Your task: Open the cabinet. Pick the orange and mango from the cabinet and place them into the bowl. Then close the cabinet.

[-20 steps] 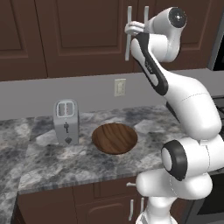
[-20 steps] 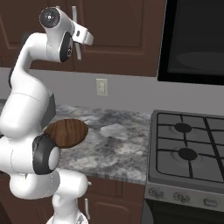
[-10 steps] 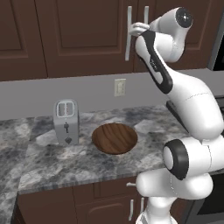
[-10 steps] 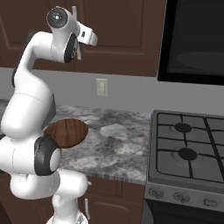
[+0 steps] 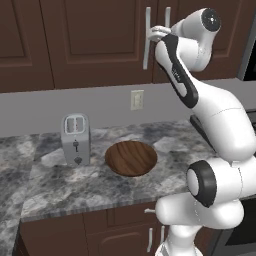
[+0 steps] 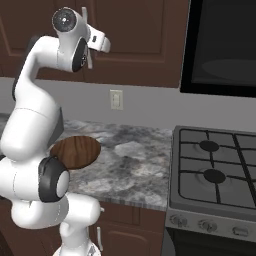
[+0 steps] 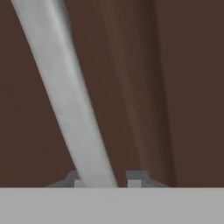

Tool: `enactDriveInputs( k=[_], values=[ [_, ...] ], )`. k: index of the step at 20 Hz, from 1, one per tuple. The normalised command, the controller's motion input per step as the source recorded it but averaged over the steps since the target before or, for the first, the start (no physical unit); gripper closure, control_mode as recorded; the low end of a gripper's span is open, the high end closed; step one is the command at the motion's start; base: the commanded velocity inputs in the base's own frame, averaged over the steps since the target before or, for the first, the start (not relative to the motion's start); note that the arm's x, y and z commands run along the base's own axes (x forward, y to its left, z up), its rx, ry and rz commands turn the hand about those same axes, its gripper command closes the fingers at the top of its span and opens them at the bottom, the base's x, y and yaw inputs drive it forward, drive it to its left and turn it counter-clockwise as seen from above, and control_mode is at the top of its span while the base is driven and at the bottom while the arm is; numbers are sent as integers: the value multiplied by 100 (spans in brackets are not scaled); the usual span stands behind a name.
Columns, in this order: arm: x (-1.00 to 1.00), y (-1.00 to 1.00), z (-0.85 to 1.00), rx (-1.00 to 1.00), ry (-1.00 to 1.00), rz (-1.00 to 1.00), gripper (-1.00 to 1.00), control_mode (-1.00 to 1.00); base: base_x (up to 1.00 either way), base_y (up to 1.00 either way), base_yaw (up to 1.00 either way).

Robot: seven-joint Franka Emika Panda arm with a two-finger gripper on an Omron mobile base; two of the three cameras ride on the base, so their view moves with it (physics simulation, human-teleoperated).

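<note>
Up high, pincer (image 5: 151, 33) clamps the cabinet (image 5: 95, 40) handle (image 5: 147, 42).

A grey-and-white marbled counter (image 5: 60, 185) runs below the wall cabinets. A silver two-slot toaster (image 5: 75, 139) stands upright near its back edge. Just beside the toaster, towards the stove end, sits the bowl (image 5: 131, 157), dark wood-grain.

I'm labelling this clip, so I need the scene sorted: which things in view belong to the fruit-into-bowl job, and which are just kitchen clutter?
Part of the job:
- cabinet, doors shut
- its left door's handle, with the end effector closed on it
- bowl, nothing in it

Just there:
- toaster
- wall outlet
- stove
- microwave
</note>
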Motion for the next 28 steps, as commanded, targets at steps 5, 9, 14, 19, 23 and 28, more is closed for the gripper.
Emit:
enactDriveInputs(
  k=[5,9,14,19,23,28],
  values=[
    [-28,-7,-1,0,-4,0,100,-100,0,0,0],
    [-46,-18,0,0,-7,0,100,-100,0,0,0],
    [-51,-26,0,0,-4,4,100,-100,0,0,0],
    [-55,-28,0,0,-1,4,100,-100,0,0,0],
    [-60,-26,0,0,0,2,100,-100,0,0,0],
    [-69,-32,0,0,0,2,100,-100,0,0,0]
  ],
)
